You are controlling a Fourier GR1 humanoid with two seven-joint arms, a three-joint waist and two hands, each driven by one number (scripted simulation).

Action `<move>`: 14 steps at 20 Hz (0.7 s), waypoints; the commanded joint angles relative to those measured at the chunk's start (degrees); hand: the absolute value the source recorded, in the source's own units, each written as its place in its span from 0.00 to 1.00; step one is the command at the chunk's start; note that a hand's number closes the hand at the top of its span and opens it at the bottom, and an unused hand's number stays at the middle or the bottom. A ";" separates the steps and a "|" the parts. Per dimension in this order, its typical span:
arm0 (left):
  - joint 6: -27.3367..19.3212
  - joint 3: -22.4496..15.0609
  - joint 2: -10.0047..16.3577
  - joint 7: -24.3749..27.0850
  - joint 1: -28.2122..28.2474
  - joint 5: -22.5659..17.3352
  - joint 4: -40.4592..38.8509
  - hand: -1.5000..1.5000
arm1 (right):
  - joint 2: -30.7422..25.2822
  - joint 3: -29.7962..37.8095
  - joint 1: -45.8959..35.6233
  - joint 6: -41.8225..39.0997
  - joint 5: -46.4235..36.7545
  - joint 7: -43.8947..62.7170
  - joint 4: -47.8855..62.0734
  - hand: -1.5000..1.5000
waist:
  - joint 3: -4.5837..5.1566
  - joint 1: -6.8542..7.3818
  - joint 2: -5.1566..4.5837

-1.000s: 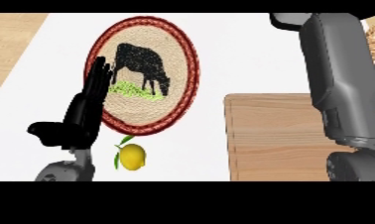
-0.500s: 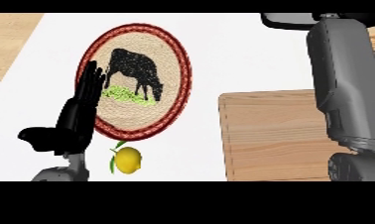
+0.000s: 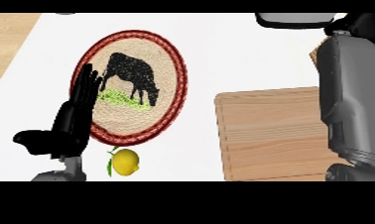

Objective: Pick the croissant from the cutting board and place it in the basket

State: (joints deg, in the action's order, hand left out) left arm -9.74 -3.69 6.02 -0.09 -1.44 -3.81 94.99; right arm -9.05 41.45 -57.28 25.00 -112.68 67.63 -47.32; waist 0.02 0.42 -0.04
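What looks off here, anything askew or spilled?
Nothing is spilled or damaged. One oddity: no croissant shows on the board. The right forearm covers the board's right side, so it may be hidden there. A lemon lies just below the placemat, and the left hand rests open over the placemat's left rim.

The placemat is coarse woven fibre, matt, with a braided red rim. Right of the placemat, the cutting board shows smooth, pale wood grain. Just below the placemat, the lemon has a faint sheen. The counter under it is matt white. At the placemat's left rim the left hand looks matt black, perhaps plastic.
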 commanded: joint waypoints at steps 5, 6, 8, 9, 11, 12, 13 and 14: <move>-1.29 -0.68 -1.19 -0.05 0.59 1.48 0.53 0.50 | 2.26 2.77 5.67 -2.33 1.94 5.87 -4.60 1.00 | -0.01 -0.41 0.10; -0.39 0.79 0.18 -1.75 -0.12 0.19 1.69 0.50 | 3.66 2.38 7.58 -3.92 1.91 4.89 -6.50 1.00 | -0.01 -0.62 0.23; 1.49 0.99 0.45 -0.23 1.13 -0.98 0.80 0.50 | 0.44 3.93 6.26 -4.01 3.34 3.99 -4.19 1.00 | -0.01 -0.10 0.04; 2.52 1.76 1.61 -0.52 1.64 -1.72 2.31 0.50 | 1.78 3.99 9.55 -1.93 4.41 2.55 -6.08 1.00 | -0.02 -0.27 0.14; 1.10 1.24 0.58 -2.27 1.74 -1.25 4.36 0.50 | 1.35 3.77 8.73 0.83 5.53 2.58 -5.32 1.00 | -0.04 0.09 0.04; -1.26 -2.60 -1.15 -2.79 4.94 2.44 7.07 0.50 | 2.27 4.41 11.05 1.92 6.18 1.56 -7.72 1.00 | -0.05 -0.04 0.20; -1.07 -0.31 -1.11 -1.52 -0.08 1.65 2.08 0.50 | 3.87 3.20 12.07 0.04 6.44 1.33 -10.22 1.00 | -0.01 -0.61 0.15; -1.03 -1.38 -1.94 -2.12 0.45 1.67 2.47 0.50 | 2.94 3.29 11.23 0.47 7.40 1.19 -8.42 1.00 | -0.02 -0.29 0.05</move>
State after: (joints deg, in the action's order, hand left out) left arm -9.89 -4.05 5.33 -1.35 -0.20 -3.10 97.53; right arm -6.65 45.19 -47.38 24.76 -107.36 63.46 -54.32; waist -0.01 0.16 0.05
